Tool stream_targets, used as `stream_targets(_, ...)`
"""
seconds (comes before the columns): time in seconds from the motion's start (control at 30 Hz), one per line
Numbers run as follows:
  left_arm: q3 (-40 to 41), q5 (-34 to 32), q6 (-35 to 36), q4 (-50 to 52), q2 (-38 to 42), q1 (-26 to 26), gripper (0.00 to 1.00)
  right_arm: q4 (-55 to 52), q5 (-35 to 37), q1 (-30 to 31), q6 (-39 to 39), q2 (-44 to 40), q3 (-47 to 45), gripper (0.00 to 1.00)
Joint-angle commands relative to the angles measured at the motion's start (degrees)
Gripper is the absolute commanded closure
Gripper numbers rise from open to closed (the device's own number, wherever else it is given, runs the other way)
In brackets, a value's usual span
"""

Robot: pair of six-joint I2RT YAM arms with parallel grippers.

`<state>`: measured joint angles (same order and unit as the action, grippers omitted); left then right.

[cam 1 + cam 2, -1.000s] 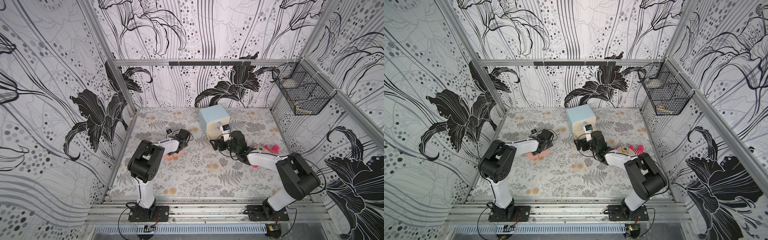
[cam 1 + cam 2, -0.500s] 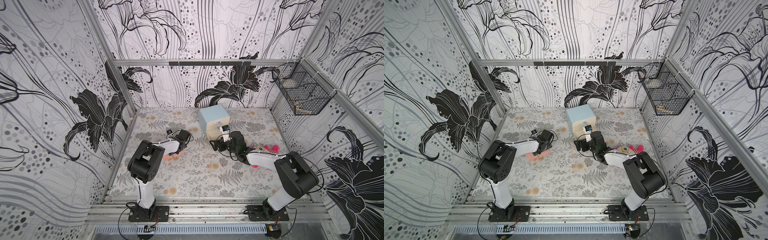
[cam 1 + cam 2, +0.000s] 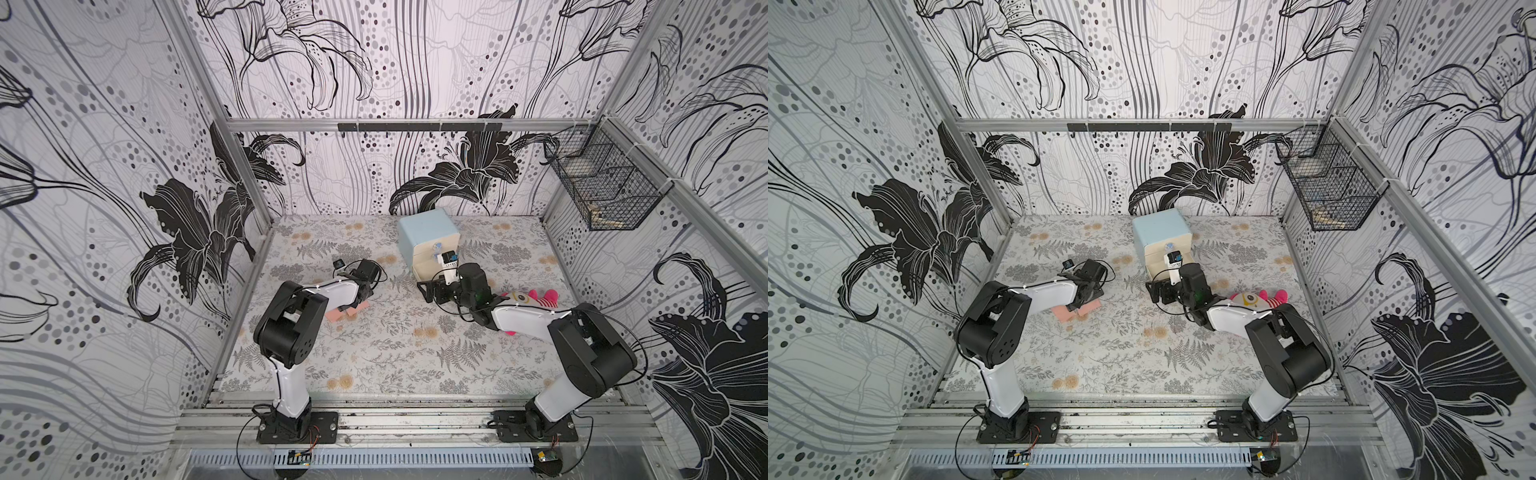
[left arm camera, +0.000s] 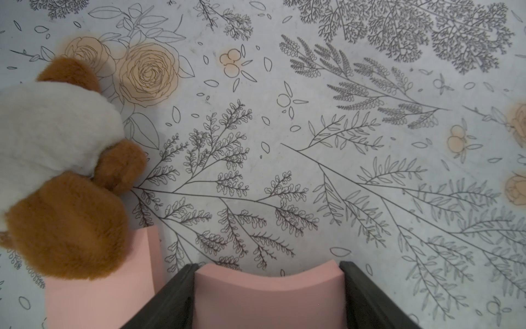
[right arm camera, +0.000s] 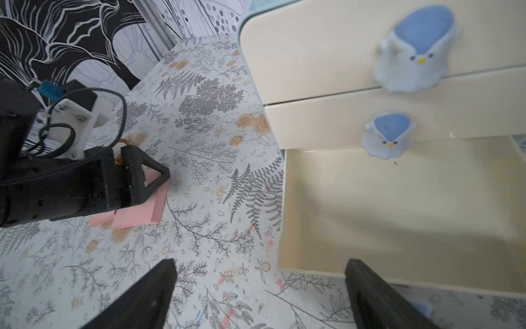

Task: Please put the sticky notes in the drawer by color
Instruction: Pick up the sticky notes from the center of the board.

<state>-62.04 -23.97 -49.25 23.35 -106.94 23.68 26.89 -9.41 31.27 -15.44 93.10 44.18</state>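
Softness shows in the pink pad (image 4: 269,302), bowed between the pinching jaws of the left gripper (image 4: 269,265): light paper, probably wanting a gentler edge grip; the right gripper (image 5: 261,262) has its jaws spread wide.

The tabletop (image 3: 374,353) wears a pale cover printed with grey ferns and peach roses, and a pink plush toy (image 3: 536,297) with one large round eye lies on it near the right-hand wall, seen in both top views. The left wrist view shows a brown and white plush (image 4: 62,171) lying on the same cover. A black wire basket (image 3: 611,191) hangs high on the right-hand wall with something pale inside, too small to tell, and black-and-white lily wallpaper (image 3: 104,166) lines every wall
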Motion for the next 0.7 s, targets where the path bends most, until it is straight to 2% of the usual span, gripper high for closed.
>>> stream_targets(0.0, -1.97, 2.17, 0.29, 1.08, 3.42, 0.23, 0.20, 0.75, -1.52, 2.63, -2.40, -0.60, 2.11, 0.02)
stream_targets(0.33, -5.21, 8.32, 0.20, 0.81, 6.53, 0.24, 0.20, 14.26, -4.74, 6.64, -21.99, 4.52, 0.82, 0.05)
stream_targets(0.47, -6.55, 10.15, -0.14, 0.39, 7.48, 0.18, 0.21, 18.26, -5.43, 8.35, -26.43, 6.52, 1.02, 0.05)
stream_targets(0.67, -8.14, 13.78, -0.27, -0.10, 8.12, 0.14, 0.21, 22.12, -8.57, 9.69, -28.90, 10.26, 2.99, 0.06)
